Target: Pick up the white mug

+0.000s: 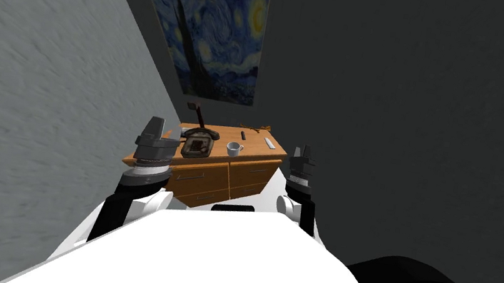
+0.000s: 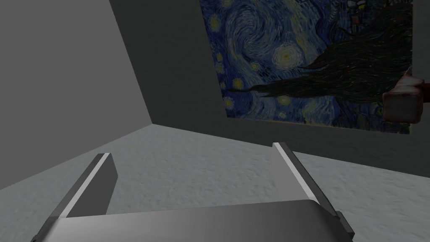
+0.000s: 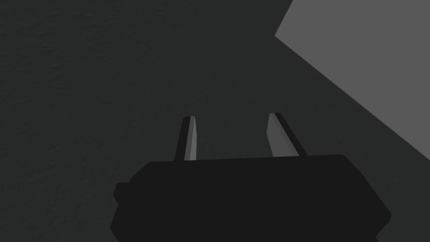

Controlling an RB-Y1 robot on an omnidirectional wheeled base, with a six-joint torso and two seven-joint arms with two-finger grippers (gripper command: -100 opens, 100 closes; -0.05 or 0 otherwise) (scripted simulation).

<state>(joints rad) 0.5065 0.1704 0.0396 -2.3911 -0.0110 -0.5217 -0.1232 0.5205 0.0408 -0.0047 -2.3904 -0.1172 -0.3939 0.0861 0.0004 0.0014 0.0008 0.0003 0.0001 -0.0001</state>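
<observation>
A small white mug [image 1: 234,148] stands upright near the middle of a wooden dresser's top [image 1: 256,147], ahead of me. My left gripper [image 1: 155,131] is raised at the dresser's left end, away from the mug; its wrist view has the left gripper [image 2: 193,153] open with nothing between the fingers. My right gripper [image 1: 304,156] is held up just off the dresser's right edge. In its own wrist view the right gripper [image 3: 231,119] is open and empty.
On the dresser top lie an old dark telephone [image 1: 197,142] left of the mug, a small dark item [image 1: 243,135], a pale flat bar [image 1: 270,144] and twigs [image 1: 256,128] at the back. A starry-night painting [image 1: 212,23] hangs above. A wall [image 1: 27,113] runs close on the left.
</observation>
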